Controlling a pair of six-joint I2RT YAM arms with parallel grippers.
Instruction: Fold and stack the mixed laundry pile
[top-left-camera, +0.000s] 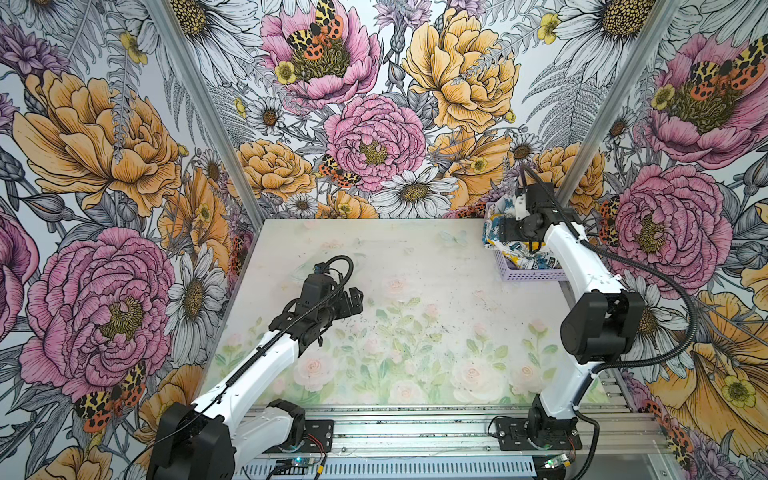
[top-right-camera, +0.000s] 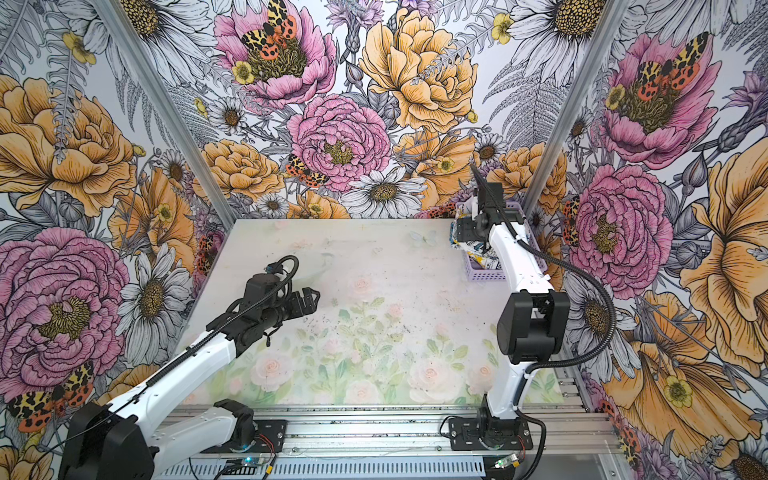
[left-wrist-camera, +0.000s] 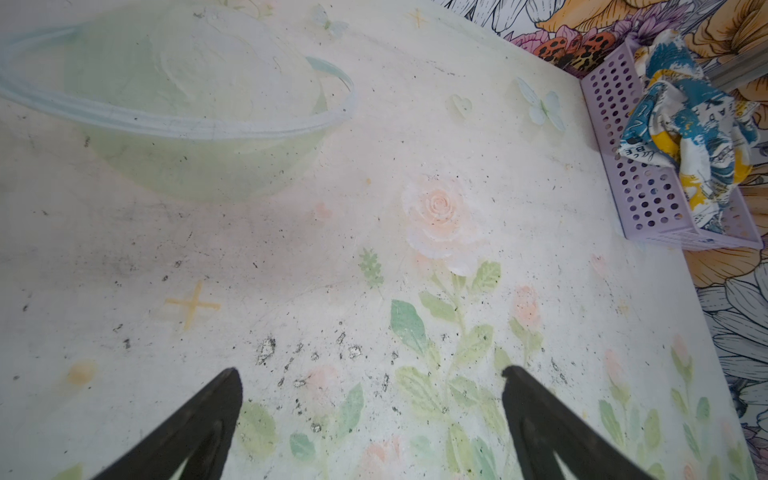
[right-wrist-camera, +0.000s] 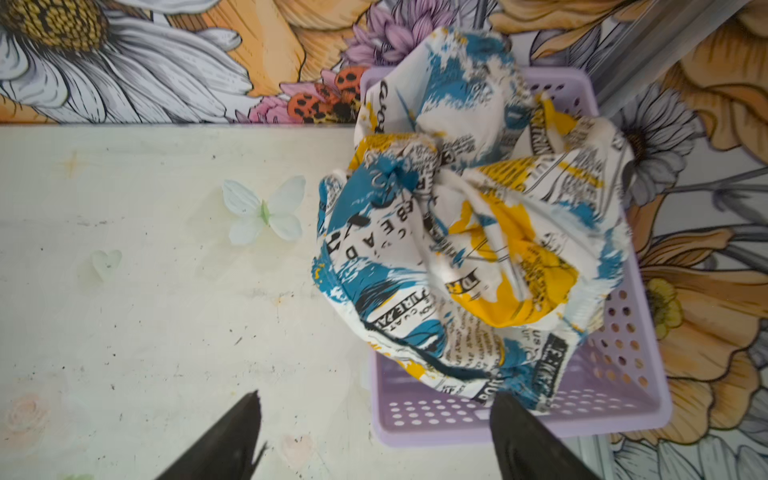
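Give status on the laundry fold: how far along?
Barely started. Done: nothing; no folded garment on the table. In hand: right gripper hangs open over the printed garment, bunched in the lavender basket, not gripping it; left gripper hovers open above the table. Left: lift it out, fold, stack. No tan garment shows.

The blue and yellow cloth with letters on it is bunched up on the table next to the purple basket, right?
Not quite. The blue and yellow cloth is bunched up inside the purple basket, not next to it, and it bulges over the rim. The right wrist view shows this.
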